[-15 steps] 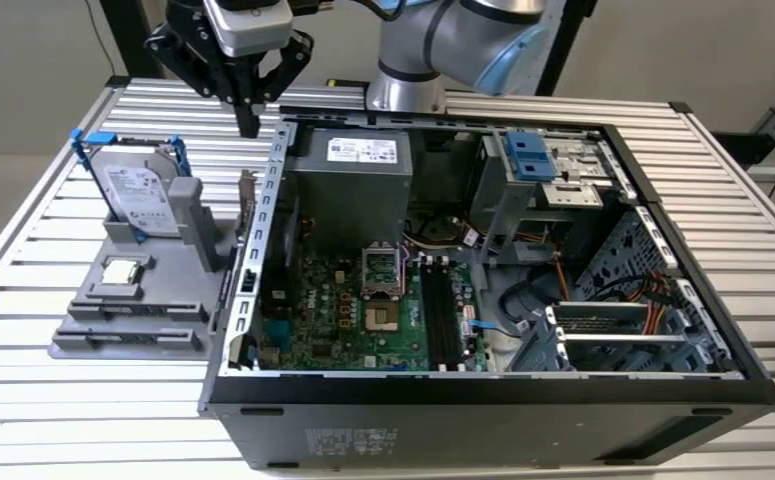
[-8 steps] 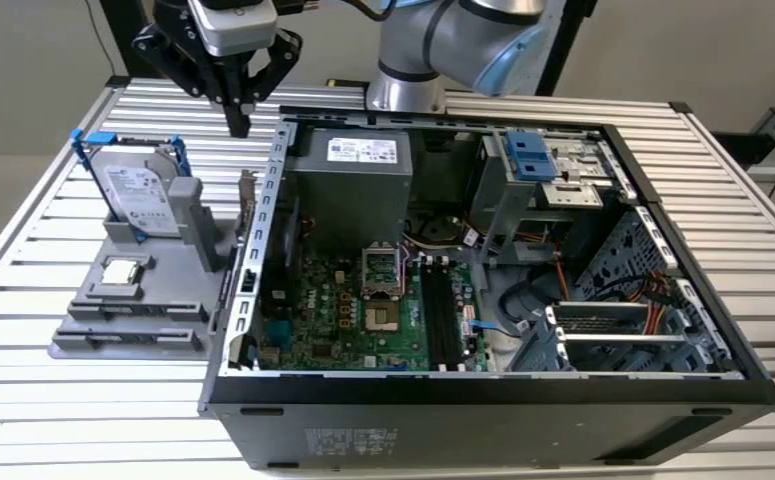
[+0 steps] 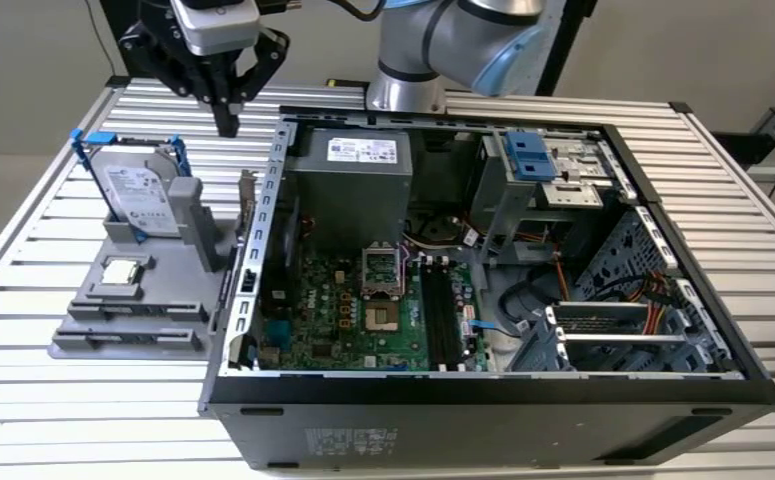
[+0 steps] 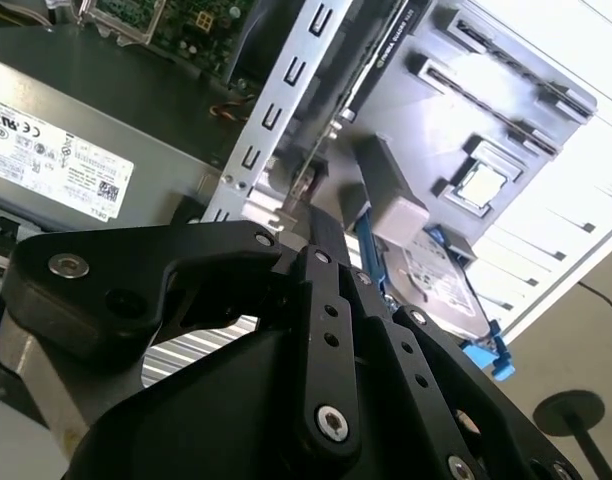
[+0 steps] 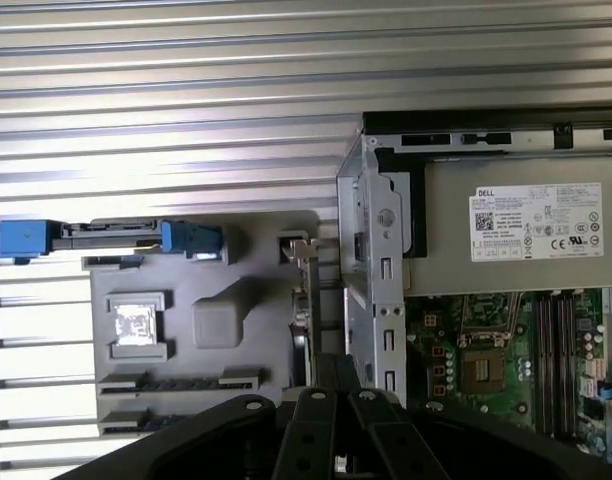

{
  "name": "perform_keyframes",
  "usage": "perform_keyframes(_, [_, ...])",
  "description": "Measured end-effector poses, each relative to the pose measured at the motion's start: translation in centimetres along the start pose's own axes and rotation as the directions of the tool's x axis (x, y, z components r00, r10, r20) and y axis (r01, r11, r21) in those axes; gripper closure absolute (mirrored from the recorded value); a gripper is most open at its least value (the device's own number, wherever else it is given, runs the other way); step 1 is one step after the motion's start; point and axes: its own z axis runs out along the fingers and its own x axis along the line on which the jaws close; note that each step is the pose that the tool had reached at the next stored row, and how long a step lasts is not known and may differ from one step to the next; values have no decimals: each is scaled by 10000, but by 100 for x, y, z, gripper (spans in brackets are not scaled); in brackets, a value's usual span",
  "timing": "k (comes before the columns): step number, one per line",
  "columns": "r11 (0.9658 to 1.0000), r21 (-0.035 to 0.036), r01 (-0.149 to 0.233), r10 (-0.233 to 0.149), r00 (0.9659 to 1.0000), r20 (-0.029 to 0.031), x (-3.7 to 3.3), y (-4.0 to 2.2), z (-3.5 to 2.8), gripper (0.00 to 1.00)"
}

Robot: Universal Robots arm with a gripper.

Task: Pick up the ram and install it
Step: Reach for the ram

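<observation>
Black claw above edge-on ram, barely discernible beside computer case.

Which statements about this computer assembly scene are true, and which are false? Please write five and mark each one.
1. The boxy silver hard drive in a blue frame stands upright in the grey plastic holder. True.
2. The black gripper holds the thin blue-green ram stick. False: it hangs above the holder, and the ram stands on edge there.
3. The small square silver processor chip lies in the holder. True.
4. The black computer case is closed. False: its side is open, showing the green motherboard.
5. The case rests on a wooden table. False: the table is slatted metal.
</observation>
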Motion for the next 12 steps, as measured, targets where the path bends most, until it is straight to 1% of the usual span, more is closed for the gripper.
perform_keyframes(12, [10000,0,1,-1,10000,0,236,-17,-5,100])
